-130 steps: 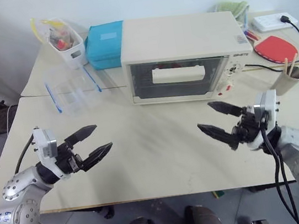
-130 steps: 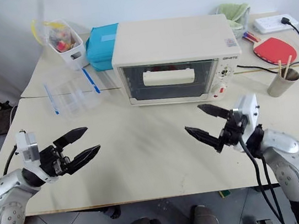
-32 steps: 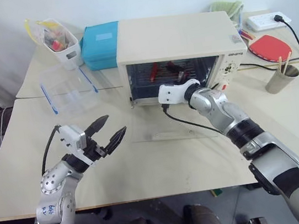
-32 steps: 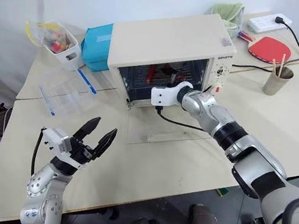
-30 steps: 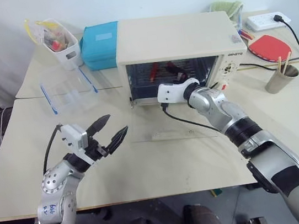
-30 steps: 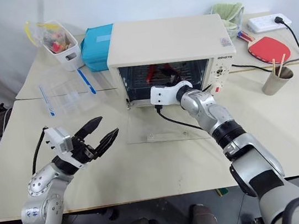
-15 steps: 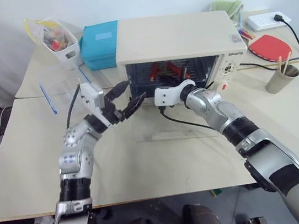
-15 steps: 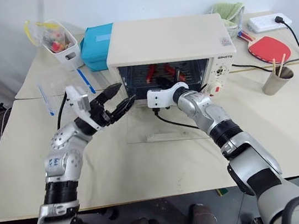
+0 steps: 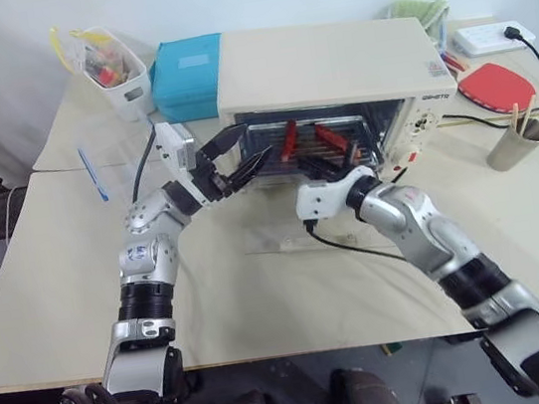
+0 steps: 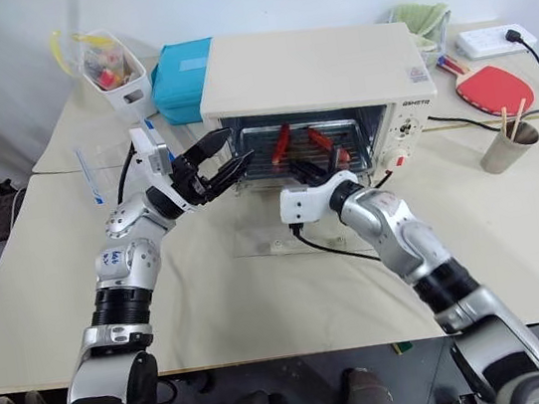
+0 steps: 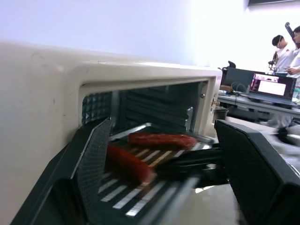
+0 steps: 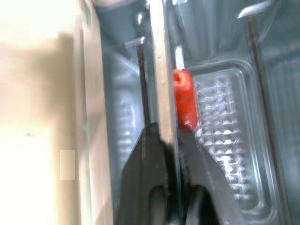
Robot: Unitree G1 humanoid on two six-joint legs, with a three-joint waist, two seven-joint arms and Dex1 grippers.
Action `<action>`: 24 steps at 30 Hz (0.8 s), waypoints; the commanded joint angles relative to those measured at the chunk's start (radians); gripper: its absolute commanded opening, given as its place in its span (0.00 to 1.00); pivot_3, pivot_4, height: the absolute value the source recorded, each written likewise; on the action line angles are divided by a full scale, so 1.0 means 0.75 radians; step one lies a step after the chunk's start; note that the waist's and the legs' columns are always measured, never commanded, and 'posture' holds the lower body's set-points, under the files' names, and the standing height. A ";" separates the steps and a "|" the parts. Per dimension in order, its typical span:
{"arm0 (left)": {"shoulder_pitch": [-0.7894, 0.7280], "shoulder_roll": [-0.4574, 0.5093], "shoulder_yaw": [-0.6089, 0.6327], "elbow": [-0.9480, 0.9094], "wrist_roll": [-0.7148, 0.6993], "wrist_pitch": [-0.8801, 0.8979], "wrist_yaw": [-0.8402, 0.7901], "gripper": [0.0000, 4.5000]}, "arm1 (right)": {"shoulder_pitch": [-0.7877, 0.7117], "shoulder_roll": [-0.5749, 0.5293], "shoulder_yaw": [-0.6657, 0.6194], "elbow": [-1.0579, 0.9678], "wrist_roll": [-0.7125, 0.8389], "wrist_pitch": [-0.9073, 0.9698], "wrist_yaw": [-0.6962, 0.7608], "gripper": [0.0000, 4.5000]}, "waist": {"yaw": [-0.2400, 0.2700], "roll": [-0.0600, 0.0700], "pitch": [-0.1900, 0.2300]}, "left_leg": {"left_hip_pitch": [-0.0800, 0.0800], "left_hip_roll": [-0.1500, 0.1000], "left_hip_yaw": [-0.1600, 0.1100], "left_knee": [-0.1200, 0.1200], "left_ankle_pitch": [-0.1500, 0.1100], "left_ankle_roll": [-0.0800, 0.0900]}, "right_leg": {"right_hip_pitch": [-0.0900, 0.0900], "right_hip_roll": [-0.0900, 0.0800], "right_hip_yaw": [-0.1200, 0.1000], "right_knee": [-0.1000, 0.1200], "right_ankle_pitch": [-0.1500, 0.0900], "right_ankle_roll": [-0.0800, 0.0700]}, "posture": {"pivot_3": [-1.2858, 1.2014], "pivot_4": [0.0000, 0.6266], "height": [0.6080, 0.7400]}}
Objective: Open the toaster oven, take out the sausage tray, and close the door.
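The cream toaster oven (image 9: 320,59) stands at the back of the table. Its glass door (image 9: 283,228) lies open, flat on the tabletop. The silver sausage tray (image 9: 307,148) sticks partly out of the opening and carries two red sausages (image 11: 161,139). My right gripper (image 9: 320,170) is shut on the tray's front edge (image 12: 161,117), just over the lowered door. My left gripper (image 9: 253,142) is open at the left end of the opening. Its fingers (image 11: 93,154) stand either side of the tray's near end without touching it.
A teal box (image 9: 182,79) sits against the oven's left side, with a white basket (image 9: 116,73) and a clear plastic container (image 9: 107,154) further left. To the right are a red paddle (image 9: 494,85), a cup of chopsticks (image 9: 517,142) and a power strip (image 9: 492,35).
My right gripper closed on the tray's edge and drew back, sliding the tray partly out. My left arm rose from the table's near left to the oven's opening, still open.
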 commanded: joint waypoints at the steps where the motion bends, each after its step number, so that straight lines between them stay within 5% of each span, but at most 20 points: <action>1: 0.025 0.027 0.038 -0.008 -0.008 0.013 0.000 0.83 | 0.153 -0.044 -0.037 -0.307 -0.014 0.007 0.070 0.00 | 0.000 0.000 0.000 | 0.000 0.000 0.000 0.000 0.000 0.000 | 0.000 0.000 0.000 0.000 0.000 0.000 | 0.52 0.24 1.00; 13: 0.242 0.066 0.050 -0.220 -0.065 0.178 -0.004 0.83 | 0.549 -0.132 -0.141 -0.640 -0.113 -0.040 0.067 0.00 | 0.027 -0.001 0.000 | 0.000 0.000 -0.002 0.000 0.002 -0.002 | 0.000 0.001 -0.001 0.000 0.000 0.000 | 0.52 0.24 1.00; 24: 0.305 0.258 0.195 -0.512 -0.532 1.222 0.224 0.83 | 0.524 -0.109 -0.153 -0.608 -0.206 -0.184 -0.048 0.00 | 0.028 -0.001 0.001 | 0.001 0.001 -0.004 0.001 0.003 -0.003 | 0.001 0.000 -0.001 0.001 0.000 0.000 | 0.52 0.24 1.00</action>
